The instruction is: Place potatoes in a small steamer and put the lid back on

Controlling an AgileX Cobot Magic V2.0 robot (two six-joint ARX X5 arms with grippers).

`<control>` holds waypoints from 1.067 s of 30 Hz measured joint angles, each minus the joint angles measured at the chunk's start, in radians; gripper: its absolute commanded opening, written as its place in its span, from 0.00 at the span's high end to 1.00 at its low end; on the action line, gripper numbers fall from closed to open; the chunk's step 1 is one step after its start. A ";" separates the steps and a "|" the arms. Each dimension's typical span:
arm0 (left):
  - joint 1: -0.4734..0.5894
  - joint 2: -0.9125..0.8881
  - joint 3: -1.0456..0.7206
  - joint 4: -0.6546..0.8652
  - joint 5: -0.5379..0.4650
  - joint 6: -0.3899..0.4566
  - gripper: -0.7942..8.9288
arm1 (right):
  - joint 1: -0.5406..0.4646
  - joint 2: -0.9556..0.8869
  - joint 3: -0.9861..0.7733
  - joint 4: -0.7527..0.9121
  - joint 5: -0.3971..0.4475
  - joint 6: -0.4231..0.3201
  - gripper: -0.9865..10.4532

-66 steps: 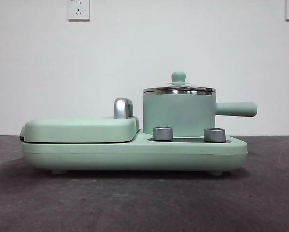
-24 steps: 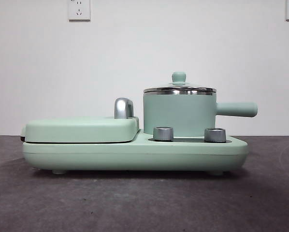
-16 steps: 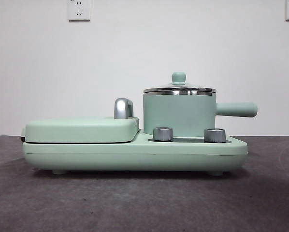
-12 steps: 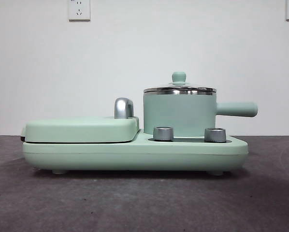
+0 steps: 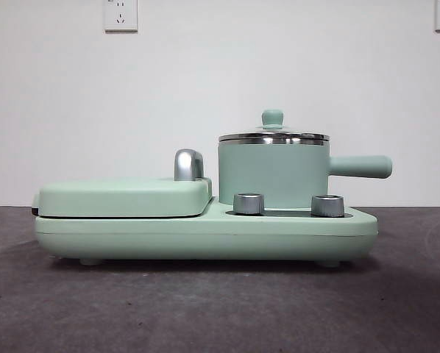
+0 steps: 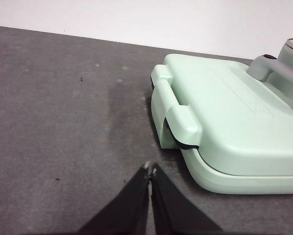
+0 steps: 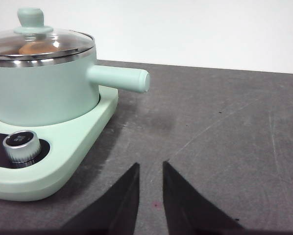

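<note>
The small steamer (image 5: 273,175), a mint-green pot with a straight side handle (image 5: 361,166), stands on the right half of the mint-green cooker base (image 5: 205,237). The glass lid (image 5: 273,136) with its green knob rests on the pot's steel rim. In the right wrist view a golden-brown potato (image 7: 33,48) shows through the lid (image 7: 38,41), inside the steamer (image 7: 43,93). My right gripper (image 7: 151,165) hovers nearly shut over the table, off the pot's handle side. My left gripper (image 6: 150,169) is shut and holds nothing, low over the table beside the cooker's griddle end.
A flat mint-green griddle cover (image 5: 124,197) lies closed on the base's left half, with a steel hinge handle (image 5: 187,164) behind it. Two steel dials (image 5: 248,203) (image 5: 327,205) sit on the base in front of the pot. Dark grey table runs all around.
A black arm tip at the front view's upper left edge has gone out of view. The pot, lid and cooker stand as before.
</note>
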 measured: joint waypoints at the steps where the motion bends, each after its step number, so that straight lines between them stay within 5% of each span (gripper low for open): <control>1: 0.000 0.000 -0.007 0.018 0.000 0.000 0.91 | 0.000 0.000 0.000 0.000 0.000 0.000 0.85; 32: 0.000 0.000 -0.013 0.029 -0.003 0.000 0.91 | 0.000 0.000 0.000 0.000 0.000 0.000 0.85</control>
